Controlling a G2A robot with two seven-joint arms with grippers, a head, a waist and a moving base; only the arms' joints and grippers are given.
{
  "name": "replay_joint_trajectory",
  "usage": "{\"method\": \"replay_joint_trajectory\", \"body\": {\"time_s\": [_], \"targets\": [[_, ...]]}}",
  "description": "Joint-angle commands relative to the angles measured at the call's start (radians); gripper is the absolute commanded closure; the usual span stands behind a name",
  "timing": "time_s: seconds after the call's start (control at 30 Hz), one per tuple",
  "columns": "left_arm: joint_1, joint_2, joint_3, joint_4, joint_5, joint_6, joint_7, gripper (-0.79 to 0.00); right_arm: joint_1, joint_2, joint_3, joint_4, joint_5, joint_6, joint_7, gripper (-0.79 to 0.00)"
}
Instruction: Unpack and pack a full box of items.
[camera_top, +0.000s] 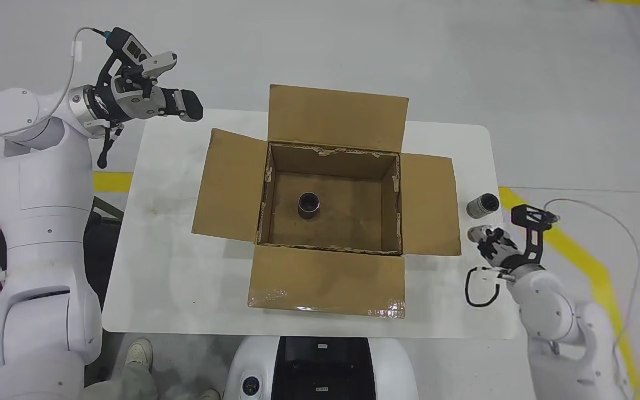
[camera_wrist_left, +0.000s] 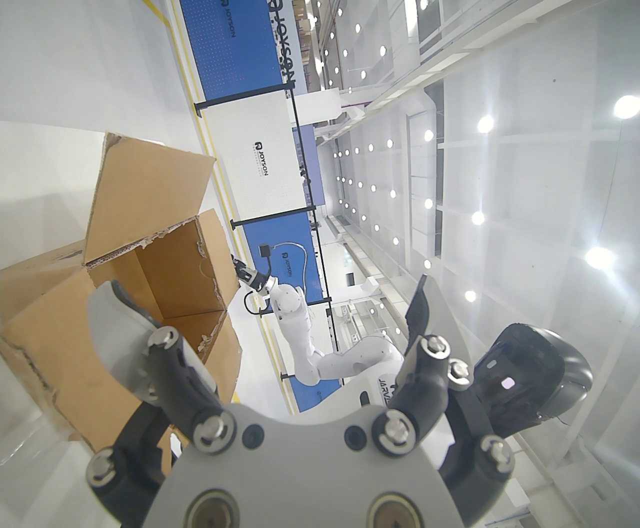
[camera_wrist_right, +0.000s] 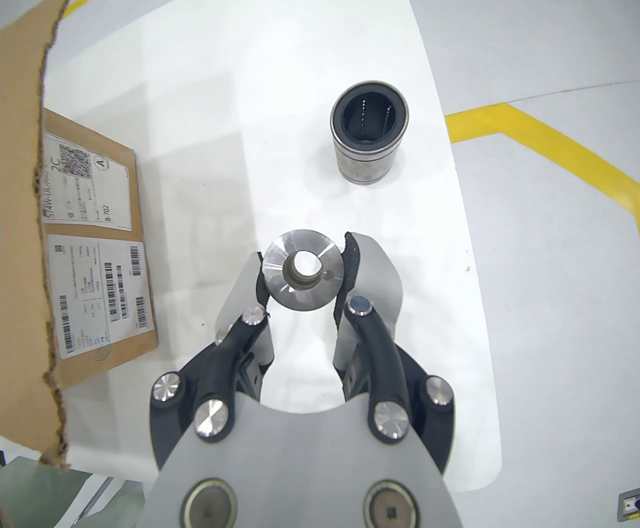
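The right claw (camera_wrist_right: 303, 257) is clamped on a steel bushing (camera_wrist_right: 322, 252), one pad on each side of its round wall. It is low over the white table (camera_top: 170, 260), just beyond the right flap of the open cardboard box (camera_top: 334, 283). Gripping across the diameter leaves the flat end faces free, so I judge the part can be set down on its base without tipping. The bushing's bore faces the wrist camera and its axis looks upright. It is short, so it has hardly any long axis.

Near it, farther from the robot, a linear bearing (camera_wrist_right: 369, 150) seems to stand on end with its open bore up and its long axis vertical. That suits parts lined up beside the box for packing.

One dark cylindrical part (camera_top: 309, 206) sits on the box floor with its opening upward, so packing looks under way.

The left claw (camera_top: 188, 104) hangs raised off the table's far left corner. Its fingers are spread wide and empty, and it is well clear of the box, probably parked out of the way.
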Motion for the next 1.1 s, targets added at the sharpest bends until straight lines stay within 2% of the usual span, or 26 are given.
{"method": "replay_joint_trajectory", "body": {"time_s": [0.0,0.6,0.77,1.07], "targets": [[0.0,0.0,0.0,0.0,0.0,0.0,0.0,-0.785,-0.001,0.0,0.004,-0.009,0.01,0.005,-0.004,0.0],[0.0,0.0,0.0,0.0,0.0,0.0,0.0,-0.785,0.039,-0.003,-0.006,-0.139,0.053,0.038,-0.096,0.0],[0.0,0.0,0.0,0.0,0.0,0.0,0.0,-0.785,0.061,-0.007,-0.018,-0.158,0.11,0.041,-0.121,0.0],[0.0,0.0,0.0,0.0,0.0,0.0,0.0,-0.785,0.117,-0.012,-0.13,-0.167,0.185,0.002,-0.105,0.0]]}}
